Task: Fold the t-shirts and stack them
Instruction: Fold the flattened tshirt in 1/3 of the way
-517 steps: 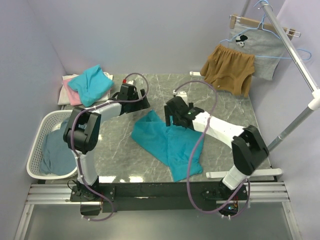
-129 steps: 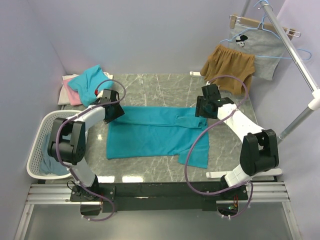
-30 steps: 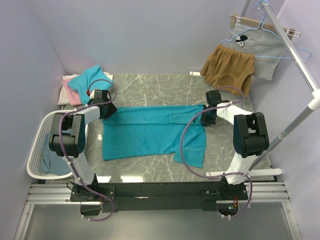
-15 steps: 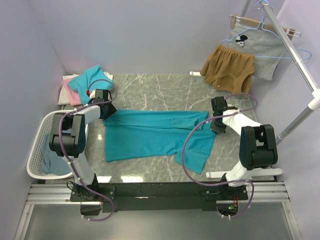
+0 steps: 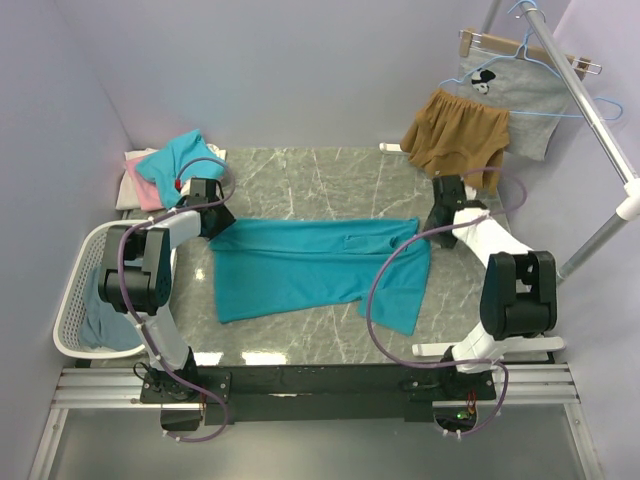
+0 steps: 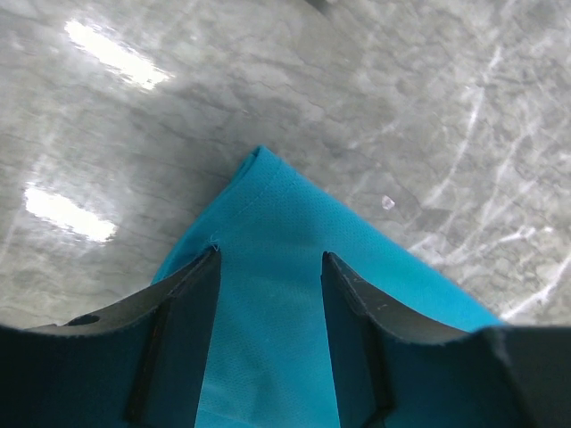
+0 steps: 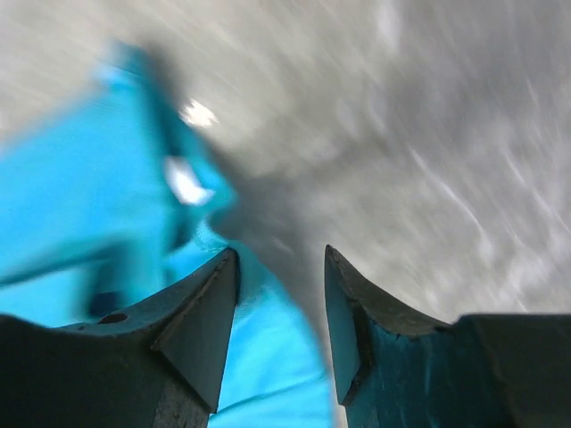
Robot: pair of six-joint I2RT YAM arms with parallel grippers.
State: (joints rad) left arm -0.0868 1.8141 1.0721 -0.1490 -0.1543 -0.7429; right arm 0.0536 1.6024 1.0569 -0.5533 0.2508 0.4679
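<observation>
1. I am flattening the teal t-shirt (image 5: pixel 310 270), which is lying spread across the middle of the table (image 5: pixel 300 180), with one flap trailing toward the near edge on the right.
2. To do this well, I am judging that both far corners need an even outward pull, low over the marble, so the far edge runs straight before any fold.
3. My left gripper (image 5: pixel 214 226) is sitting at the far left corner, fingers (image 6: pixel 183 330) spread, cloth lying between them.
4. My right gripper (image 5: pixel 429 230) is reaching low over the far right corner, jaws apart astride the fabric, its wrist view blurred.
</observation>
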